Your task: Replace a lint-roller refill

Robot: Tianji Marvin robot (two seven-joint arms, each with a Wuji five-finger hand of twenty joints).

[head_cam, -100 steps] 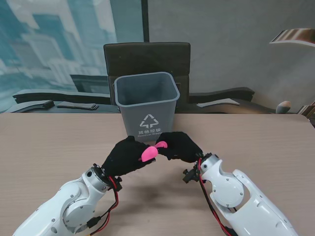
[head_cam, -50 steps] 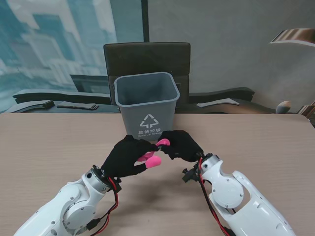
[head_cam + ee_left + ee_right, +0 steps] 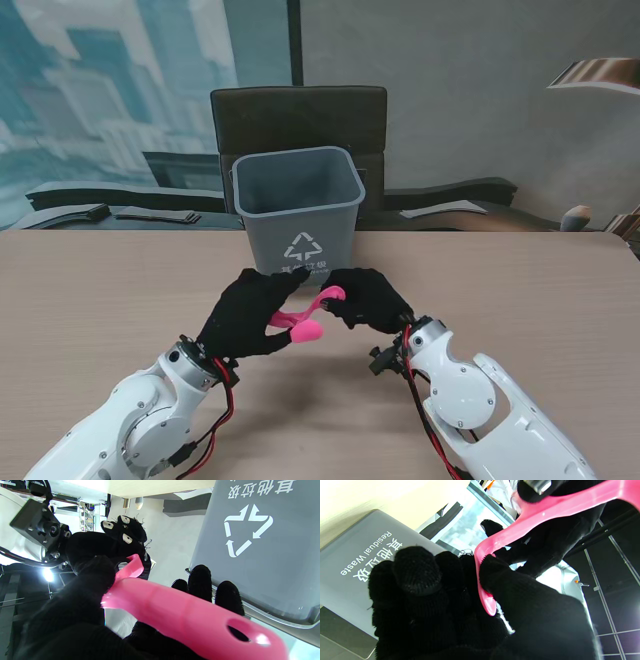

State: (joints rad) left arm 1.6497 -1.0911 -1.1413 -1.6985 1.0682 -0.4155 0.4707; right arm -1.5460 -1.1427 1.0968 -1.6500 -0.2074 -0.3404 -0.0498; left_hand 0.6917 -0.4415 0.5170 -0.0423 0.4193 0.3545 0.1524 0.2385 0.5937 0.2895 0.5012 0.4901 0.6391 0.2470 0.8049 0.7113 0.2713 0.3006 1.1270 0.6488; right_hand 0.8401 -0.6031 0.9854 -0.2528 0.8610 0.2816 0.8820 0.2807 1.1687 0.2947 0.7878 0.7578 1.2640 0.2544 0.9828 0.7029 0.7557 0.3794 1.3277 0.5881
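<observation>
Stand view. The pink lint-roller handle [image 3: 305,318] is held above the table [image 3: 90,300], between the two gloved hands and just on the near side of the grey waste bin [image 3: 297,210]. Its long axis runs from near-left to far-right: the rounded grip end lies at the left hand [image 3: 245,318], and the bent head end is pinched by the right hand [image 3: 368,298]. Only the right hand is closed on the handle; neither is nearer than the other, since each is at one end. A refill roll cannot be made out in this view.

Left wrist view. The grip end, with its hanging hole, is seen close to the camera, resting across the left palm with the thumb [image 3: 85,585] not closed over it. The remaining left fingertips [image 3: 200,580] are extended toward the bin wall rather than curled. The far end disappears into the right hand.

Right wrist view. The curved neck of the handle [image 3: 510,532] is clamped between the right thumb [image 3: 495,577] and the curled fingers. Whether a roll is enclosed there cannot be told.

Change from the earlier frames. Compared with one second ago, the left hand has been rotated outward and its fingers spread, so that more of the handle is exposed and the grip end is lowered toward the near side.
</observation>
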